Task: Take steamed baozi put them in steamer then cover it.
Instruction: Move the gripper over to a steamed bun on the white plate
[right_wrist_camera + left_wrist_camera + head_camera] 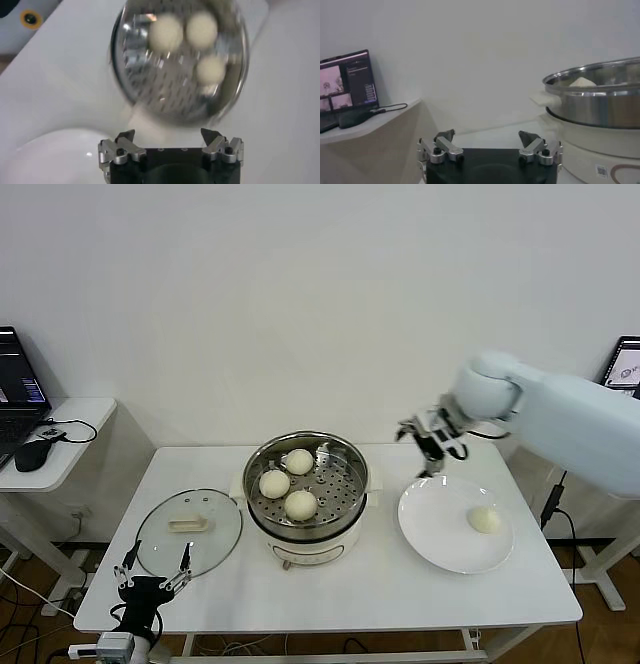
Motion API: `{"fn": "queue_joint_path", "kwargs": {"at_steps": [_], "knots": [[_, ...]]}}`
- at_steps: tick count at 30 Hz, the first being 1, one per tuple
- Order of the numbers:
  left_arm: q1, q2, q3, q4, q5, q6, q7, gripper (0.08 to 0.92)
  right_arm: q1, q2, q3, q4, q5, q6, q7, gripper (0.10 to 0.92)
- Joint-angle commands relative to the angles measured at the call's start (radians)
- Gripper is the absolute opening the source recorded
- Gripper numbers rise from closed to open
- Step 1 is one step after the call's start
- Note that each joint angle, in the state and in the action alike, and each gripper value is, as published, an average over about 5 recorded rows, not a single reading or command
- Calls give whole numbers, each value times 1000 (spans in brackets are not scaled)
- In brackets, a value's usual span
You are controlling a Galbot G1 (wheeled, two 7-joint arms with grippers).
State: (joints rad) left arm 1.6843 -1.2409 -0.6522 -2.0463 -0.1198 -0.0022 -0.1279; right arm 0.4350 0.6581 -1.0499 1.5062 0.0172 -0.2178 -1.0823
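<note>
A plain white wall backs a white counter, with a smaller side desk at far left carrying a laptop and a dark mouse.

At the counter's front left corner the left pincer is parked low, its fingers spread wide and holding nothing; its wrist view shows them pointing toward the wall with the steamer off to one side. Just beyond this pincer the cover lies flat on the counter, handle up, beside the steamer and apart from it.

The steamer stands at the middle of the counter, uncovered. Three steamed baozi sit on its perforated tray, close together: one at the back, one toward the left, one toward the front. The right wrist view looks down on the same three buns in the pot.

To the right, a flat white plate lies just beside the steamer, with the fourth bun on its right half. The right pincer hangs in the air above the plate's far left edge, between steamer and plate, fingers apart and empty. Its pale arm reaches in from the right. A tablet-like screen shows at the far right edge.
</note>
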Motion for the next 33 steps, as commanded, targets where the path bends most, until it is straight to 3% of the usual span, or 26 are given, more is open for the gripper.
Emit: {"fn": "queue_joint_path", "kwargs": {"at_steps": [1, 14, 33], "knots": [[6, 2, 1, 2, 7, 2, 1, 823, -395, -218, 309, -70, -169, -17, -18, 823], [19, -9, -2, 3, 21, 3, 1, 823, -619, -93, 520, -285, -303, 53, -11, 823], [20, -9, -13, 13, 19, 3, 1, 823, -637, 107, 571, -515, -401, 86, 20, 823]]}}
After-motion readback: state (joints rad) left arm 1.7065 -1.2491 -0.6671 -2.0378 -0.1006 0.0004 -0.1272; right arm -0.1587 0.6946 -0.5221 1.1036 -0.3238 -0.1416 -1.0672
